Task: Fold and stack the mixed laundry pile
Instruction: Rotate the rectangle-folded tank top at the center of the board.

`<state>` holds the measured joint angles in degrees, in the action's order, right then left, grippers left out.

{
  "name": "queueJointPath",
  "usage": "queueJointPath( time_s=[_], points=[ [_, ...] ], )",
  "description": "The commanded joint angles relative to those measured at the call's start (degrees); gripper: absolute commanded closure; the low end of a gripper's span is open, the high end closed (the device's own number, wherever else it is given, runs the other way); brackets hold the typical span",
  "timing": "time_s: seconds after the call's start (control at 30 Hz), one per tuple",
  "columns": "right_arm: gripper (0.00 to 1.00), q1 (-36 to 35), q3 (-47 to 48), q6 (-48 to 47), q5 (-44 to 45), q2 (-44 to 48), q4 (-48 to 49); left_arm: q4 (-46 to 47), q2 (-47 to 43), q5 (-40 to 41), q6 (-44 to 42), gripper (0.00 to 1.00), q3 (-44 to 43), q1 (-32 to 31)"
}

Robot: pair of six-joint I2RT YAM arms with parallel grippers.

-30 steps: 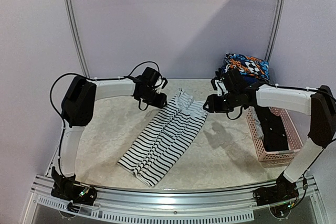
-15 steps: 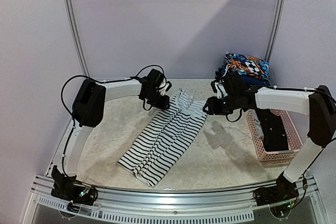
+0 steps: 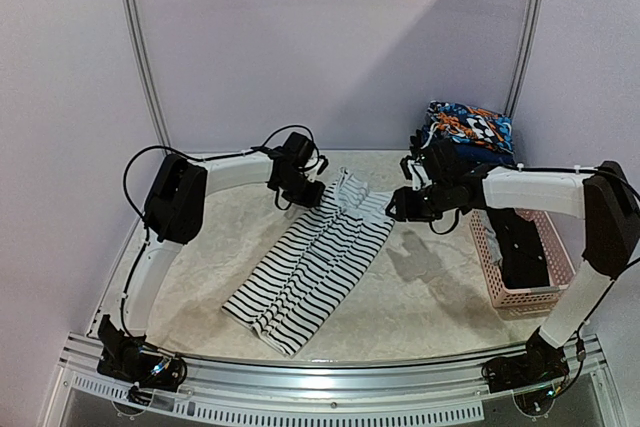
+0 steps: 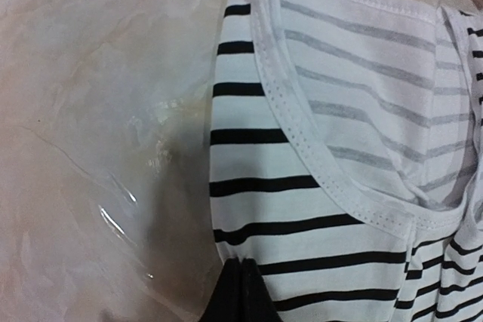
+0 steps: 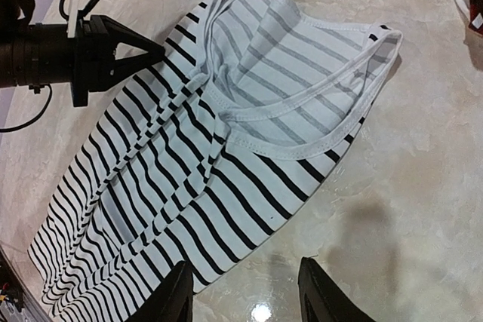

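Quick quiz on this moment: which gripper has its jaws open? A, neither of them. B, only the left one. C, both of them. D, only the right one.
D: the right gripper hangs over the edge of the striped tank top with its fingers apart and nothing between them, while the left gripper is pinched shut on the top's side edge.

The left arm (image 3: pixel 228 169) has swung in toward the middle, and its bent elbow now sits closer to the striped shirt (image 3: pixel 310 267). The left gripper (image 4: pixel 240 293) was open before. Now its fingers are squeezed together right at the shirt's edge.
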<state>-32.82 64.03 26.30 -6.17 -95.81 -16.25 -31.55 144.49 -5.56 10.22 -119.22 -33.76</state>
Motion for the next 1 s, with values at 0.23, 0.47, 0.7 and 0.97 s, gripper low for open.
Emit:
queueJointPath(
  time_s=[0.23, 0.47, 0.7, 0.97],
  points=[
    [0.52, -0.01, 1.4, -0.29, 0.12, -3.44, -0.21, 2.84, -0.1, 1.06, 8.28, 1.0, 4.91, 6.74],
    [0.52, -0.51, 2.88, 0.22, -0.35, -4.97, -0.38, 7.44, -5.13, 2.67, 13.34, 1.0, 14.71, 11.04],
    [0.52, -2.0, 5.41, 0.28, -0.42, -7.27, -1.2, 15.2, -11.28, 3.36, 20.0, 1.0, 27.03, 14.79],
    [0.52, -5.18, 7.65, 0.22, -1.16, -8.84, -2.0, 23.24, -16.62, 1.21, 21.34, 0.92, 36.41, 15.03]
  ],
)
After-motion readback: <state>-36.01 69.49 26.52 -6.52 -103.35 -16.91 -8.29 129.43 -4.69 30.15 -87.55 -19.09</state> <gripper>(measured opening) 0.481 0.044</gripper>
